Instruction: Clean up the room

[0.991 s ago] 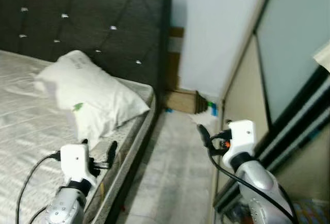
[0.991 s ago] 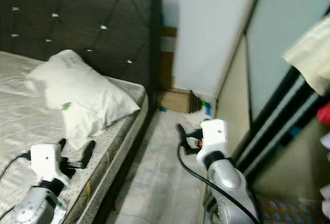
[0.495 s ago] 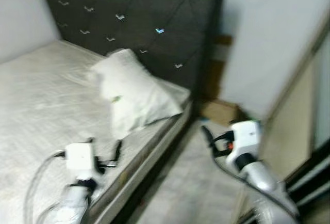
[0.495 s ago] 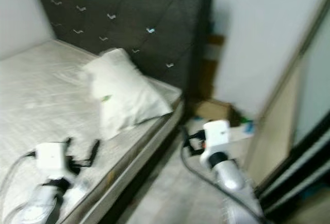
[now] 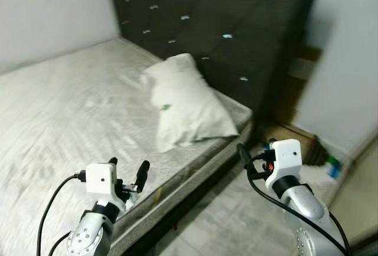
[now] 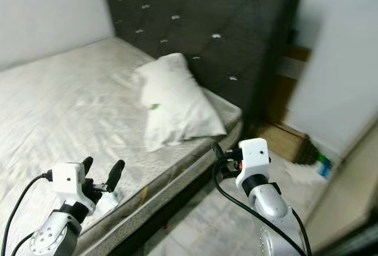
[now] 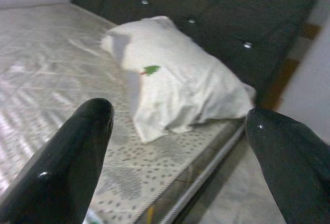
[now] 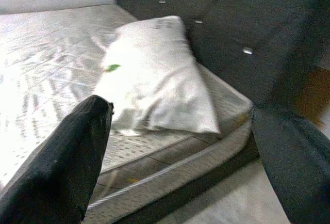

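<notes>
both pincers are empty with fingers apart: the left pincer [image 5: 127, 176] hovers over the bed's [image 5: 71, 108] near edge, the right pincer [image 5: 255, 160] over the floor [image 5: 236, 220] beside it. the pillow [image 5: 186, 102] lies crooked at the headboard [image 5: 224, 20] corner, near the bed's side edge, so my guess is it needs straightening.

Bed [image 5: 71, 108] runs off left frame edge; you can't see its foot. Headboard [image 5: 224, 26] cropped at top edge. Small green mark [image 5: 166, 107] on pillow [image 5: 186, 99]: too small to identify. Clutter [image 5: 328, 164] at right by wall: blurred, unreadable; brown box [image 5: 289, 135] beside it half hidden behind bed corner. Right gripper [image 5: 242, 150]: you see both fingers, jaws wide apart.
</notes>
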### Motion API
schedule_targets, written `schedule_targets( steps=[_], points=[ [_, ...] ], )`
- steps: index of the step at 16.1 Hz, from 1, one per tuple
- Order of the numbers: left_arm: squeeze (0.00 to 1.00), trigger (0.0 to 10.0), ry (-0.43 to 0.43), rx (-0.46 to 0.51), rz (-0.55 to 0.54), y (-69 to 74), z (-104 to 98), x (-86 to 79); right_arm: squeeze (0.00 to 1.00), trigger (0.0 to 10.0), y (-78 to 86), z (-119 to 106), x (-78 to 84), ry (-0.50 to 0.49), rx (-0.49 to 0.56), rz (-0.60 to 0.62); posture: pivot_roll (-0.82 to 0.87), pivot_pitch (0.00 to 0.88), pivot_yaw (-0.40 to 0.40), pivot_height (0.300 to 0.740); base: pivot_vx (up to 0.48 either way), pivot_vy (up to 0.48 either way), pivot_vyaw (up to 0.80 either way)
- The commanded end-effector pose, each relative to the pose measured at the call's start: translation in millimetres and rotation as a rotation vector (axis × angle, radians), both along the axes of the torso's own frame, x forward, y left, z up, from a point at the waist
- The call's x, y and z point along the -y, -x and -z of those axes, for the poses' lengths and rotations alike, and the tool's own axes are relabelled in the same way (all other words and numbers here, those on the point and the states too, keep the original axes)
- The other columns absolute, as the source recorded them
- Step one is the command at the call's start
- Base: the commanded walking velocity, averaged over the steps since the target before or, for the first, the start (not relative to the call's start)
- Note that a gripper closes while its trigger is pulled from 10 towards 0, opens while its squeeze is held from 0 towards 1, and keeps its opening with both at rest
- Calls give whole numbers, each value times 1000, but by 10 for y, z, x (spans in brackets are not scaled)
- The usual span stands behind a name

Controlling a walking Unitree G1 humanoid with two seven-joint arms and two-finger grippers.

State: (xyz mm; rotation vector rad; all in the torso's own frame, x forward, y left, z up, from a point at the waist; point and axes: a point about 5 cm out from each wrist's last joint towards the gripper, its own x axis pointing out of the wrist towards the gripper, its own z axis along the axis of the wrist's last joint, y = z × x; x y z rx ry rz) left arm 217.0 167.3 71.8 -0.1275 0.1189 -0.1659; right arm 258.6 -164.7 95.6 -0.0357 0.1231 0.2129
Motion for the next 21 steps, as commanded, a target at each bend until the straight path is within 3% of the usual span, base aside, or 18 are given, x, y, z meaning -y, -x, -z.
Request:
schedule_targets(
  steps=[1,8,12,17,21],
  points=[
    [0,10000,-18,-4,-21,12,-4,-69,0,10000,-29,-45,-79,-6,18,-24,-80,0,-47,740,0,0,800],
    [0,10000,-11,-4,-18,0,-7,-58,0,10000,-36,-54,-101,-15,25,-38,-83,0,-50,740,0,0,788],
    [0,10000,-2,7,-5,-6,-17,-47,0,10000,-37,-50,-109,-13,27,-43,-82,0,-50,740,0,0,0],
    [0,10000,-1,13,2,-15,-24,-45,0,10000,-57,-56,-122,-22,29,-43,-80,0,-51,740,0,0,726],
    [0,10000,-1,15,9,-15,-21,-38,0,10000,-61,-51,-126,-22,30,-45,-77,0,-52,740,0,0,0]
  ],
)
